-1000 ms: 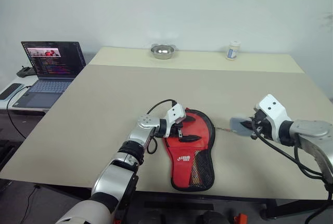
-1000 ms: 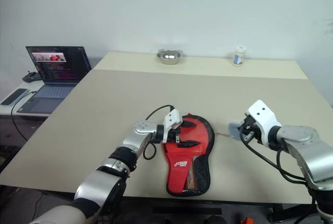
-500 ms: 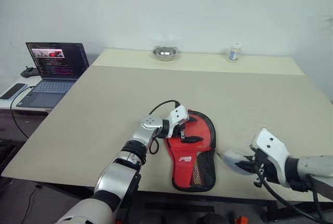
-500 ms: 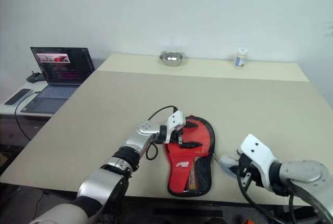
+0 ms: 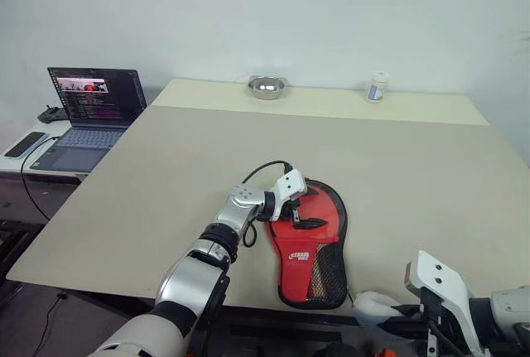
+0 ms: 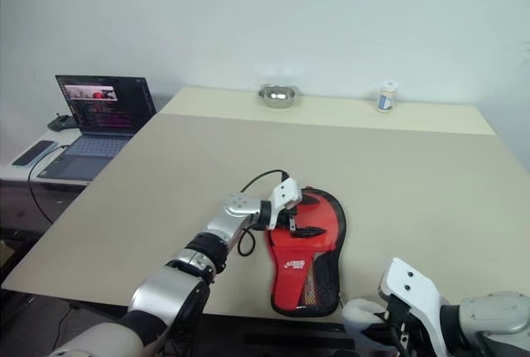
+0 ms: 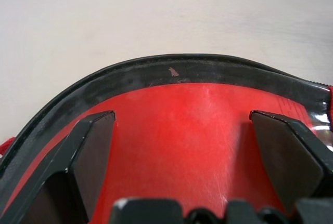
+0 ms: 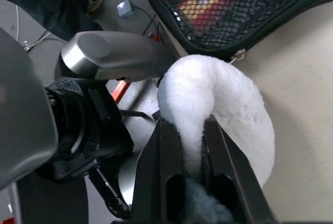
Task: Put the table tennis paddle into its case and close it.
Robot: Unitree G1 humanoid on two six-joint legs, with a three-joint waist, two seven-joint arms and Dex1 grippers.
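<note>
The red and black paddle-shaped soft fabric case (image 5: 313,245) lies closed near the front edge of the beige table (image 5: 414,166). The left gripper (image 5: 300,213) hovers over the case with fingers spread wide — gripping nothing. The right gripper (image 8: 192,151), at the table's front edge, is clenched on a white fluffy pad (image 8: 218,104) just beside the case's mesh end

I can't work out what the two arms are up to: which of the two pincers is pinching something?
The right pincer, down by the table's near edge: its fingers squeeze a white fluffy pom-pom. The left pincer stands wide open over the red case.
</note>
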